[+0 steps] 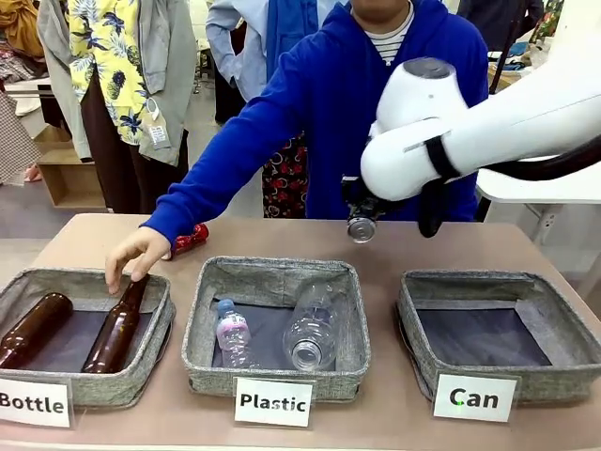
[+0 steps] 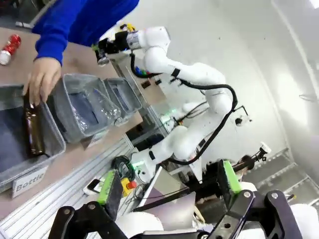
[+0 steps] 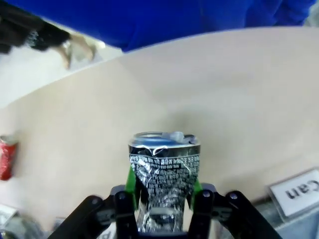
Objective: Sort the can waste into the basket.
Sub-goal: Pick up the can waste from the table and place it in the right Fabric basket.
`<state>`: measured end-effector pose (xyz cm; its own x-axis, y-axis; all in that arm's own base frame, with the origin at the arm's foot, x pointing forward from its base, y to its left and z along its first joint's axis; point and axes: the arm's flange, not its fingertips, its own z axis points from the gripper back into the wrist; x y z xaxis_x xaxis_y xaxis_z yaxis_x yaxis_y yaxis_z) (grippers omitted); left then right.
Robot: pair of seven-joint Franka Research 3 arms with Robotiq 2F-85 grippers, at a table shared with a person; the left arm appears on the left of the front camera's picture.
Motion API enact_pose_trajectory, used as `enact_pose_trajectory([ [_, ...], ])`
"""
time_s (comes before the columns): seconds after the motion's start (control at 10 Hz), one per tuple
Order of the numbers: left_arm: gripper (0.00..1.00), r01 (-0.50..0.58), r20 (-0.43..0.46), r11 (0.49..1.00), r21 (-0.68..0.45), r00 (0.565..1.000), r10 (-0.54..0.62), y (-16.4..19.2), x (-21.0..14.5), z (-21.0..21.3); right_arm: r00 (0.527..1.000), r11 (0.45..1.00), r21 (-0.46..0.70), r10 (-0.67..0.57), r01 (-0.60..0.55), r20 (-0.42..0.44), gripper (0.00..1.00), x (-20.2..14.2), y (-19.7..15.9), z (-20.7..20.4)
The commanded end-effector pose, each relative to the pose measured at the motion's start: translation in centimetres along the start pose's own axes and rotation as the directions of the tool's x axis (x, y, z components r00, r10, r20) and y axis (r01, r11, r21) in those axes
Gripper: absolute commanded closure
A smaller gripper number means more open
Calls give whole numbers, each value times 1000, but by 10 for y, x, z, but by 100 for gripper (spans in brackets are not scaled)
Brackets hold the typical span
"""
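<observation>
the right pincer (image 3: 163, 183) is pinching the seemingly light, thin-walled, dented black can (image 1: 362, 228) mid-body above the desk (image 1: 282, 235), short of the "can" basket (image 1: 563, 371); the red can (image 1: 191, 238) is lying behind the "bottle" basket (image 1: 19, 282). the left pincer (image 2: 168, 181) is gaping, empty.

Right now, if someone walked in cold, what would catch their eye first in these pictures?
Probably the right gripper, shut on the crumpled black can and holding it above the far side of the table, short of the Can basket. Next, the person's hand resting on a brown bottle in the Bottle basket, with the red can lying behind it.
</observation>
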<state>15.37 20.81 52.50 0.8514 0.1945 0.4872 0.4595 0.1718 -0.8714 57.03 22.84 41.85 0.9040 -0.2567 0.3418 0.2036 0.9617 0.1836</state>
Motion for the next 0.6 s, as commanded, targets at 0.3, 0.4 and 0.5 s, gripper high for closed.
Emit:
enact_pose_trajectory([
  [0.3,0,-14,-409,998,60,912,37,54,-14,-98,872,883,285,439,-374,-217,100,-52,-114,135],
  [0.4,0,-15,-472,997,76,880,49,65,-18,-116,798,811,340,561,-476,-221,100,-64,-136,149],
  [0.5,0,-6,-529,993,119,846,68,74,-21,-136,700,712,398,683,-578,-206,100,-80,-157,159],
])
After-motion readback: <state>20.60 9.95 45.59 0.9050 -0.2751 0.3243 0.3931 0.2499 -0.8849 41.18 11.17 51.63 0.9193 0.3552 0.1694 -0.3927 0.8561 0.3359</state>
